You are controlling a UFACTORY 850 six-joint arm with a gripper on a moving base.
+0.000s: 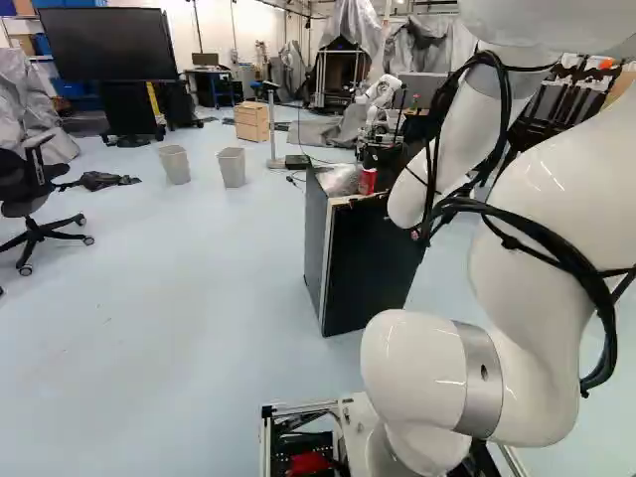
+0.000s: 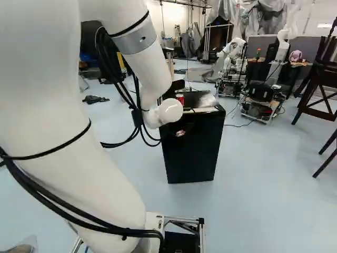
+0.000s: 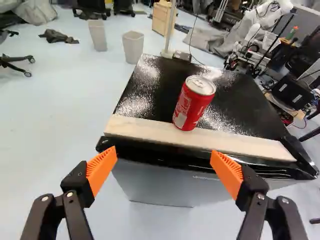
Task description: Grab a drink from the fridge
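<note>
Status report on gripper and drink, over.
Gripper open, empty. Red can upright on top of black fridge, ahead of gripper. No obstacle seen between gripper and can.

Fridge [image 3: 150, 102]: glossy black top
Strip [image 3: 240, 143] along fridge's front edge: pale matt wood
Can [image 3: 192, 106] on fridge: shiny metal lid
Drawer unit [image 3: 161, 19] beyond fridge: pale wood

The black fridge [image 2: 192, 158] bears a pale wooden strip [image 3: 150, 132] along one edge; an upright red can [image 3: 193, 105] stands at it.
</note>
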